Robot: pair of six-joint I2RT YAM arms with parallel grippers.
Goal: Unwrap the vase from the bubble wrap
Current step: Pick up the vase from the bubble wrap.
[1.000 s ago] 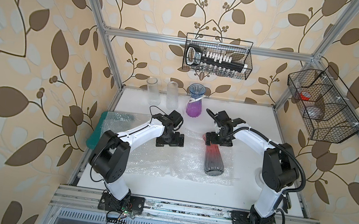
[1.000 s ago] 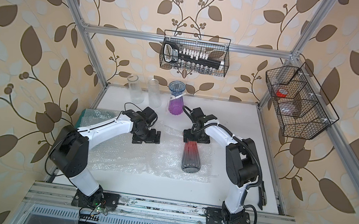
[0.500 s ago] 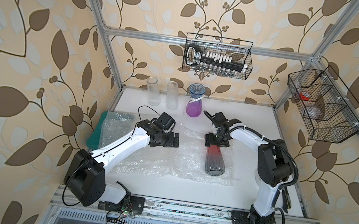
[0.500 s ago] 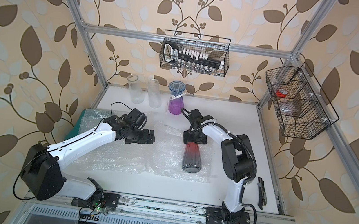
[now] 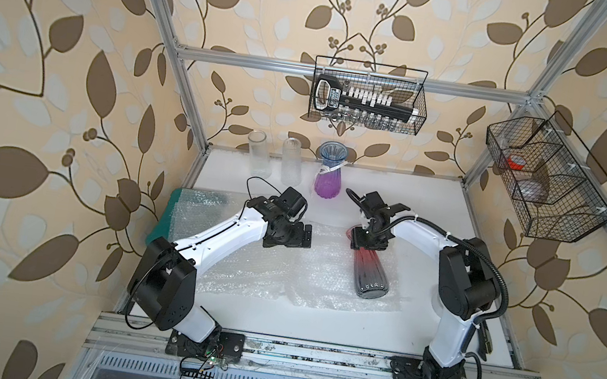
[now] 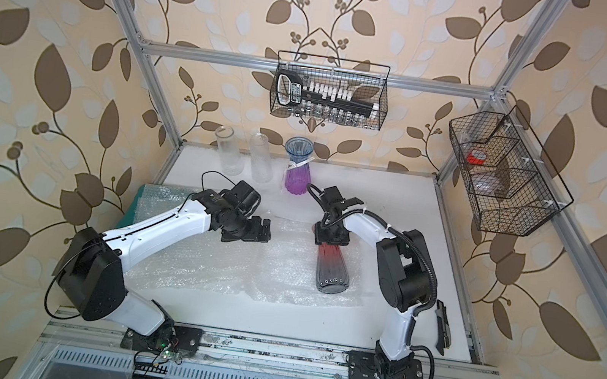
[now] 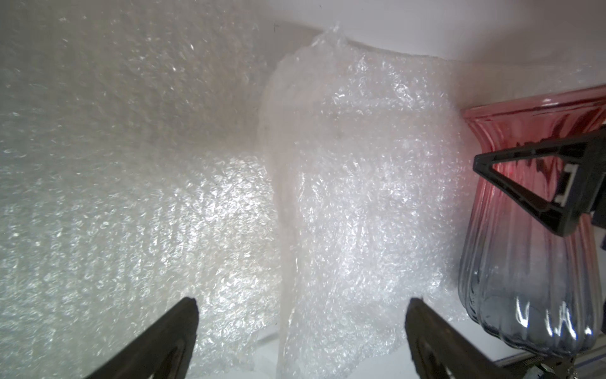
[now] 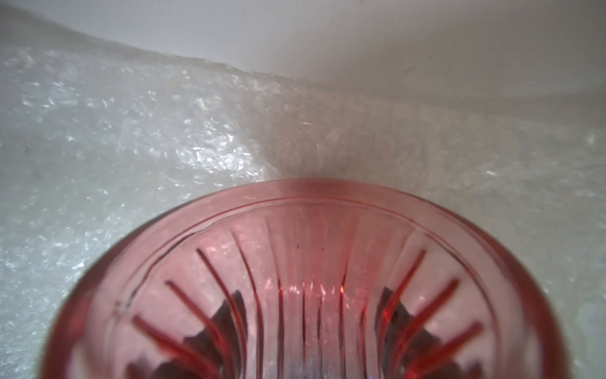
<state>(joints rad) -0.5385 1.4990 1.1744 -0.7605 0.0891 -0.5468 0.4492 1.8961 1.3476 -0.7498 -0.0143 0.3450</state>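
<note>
A ribbed glass vase (image 5: 369, 271) (image 6: 331, 272), red at the mouth and grey at the base, lies on its side on the opened bubble wrap (image 5: 283, 271) (image 6: 227, 268), uncovered. My right gripper (image 5: 368, 243) (image 6: 331, 238) straddles its red neck. In the right wrist view the vase's mouth fills the lower half of the frame and dark fingers (image 8: 226, 325) show through the glass either side; contact is unclear. My left gripper (image 5: 297, 237) (image 6: 258, 232) (image 7: 301, 315) stands open over the bubble wrap (image 7: 344, 180), left of the vase (image 7: 524, 262).
Two clear glass cylinders (image 5: 259, 152) (image 5: 293, 161) and a purple vase (image 5: 328, 178) stand along the back wall. A green mat with more wrap (image 5: 188, 207) lies at the left. Wire baskets (image 5: 368, 95) (image 5: 549, 183) hang on the walls. A black tool (image 6: 443, 328) lies at the right edge.
The right gripper has settled lower over the vase's neck. The left arm's elbow swung out low and came back; its gripper stays open near the same spot.
</note>
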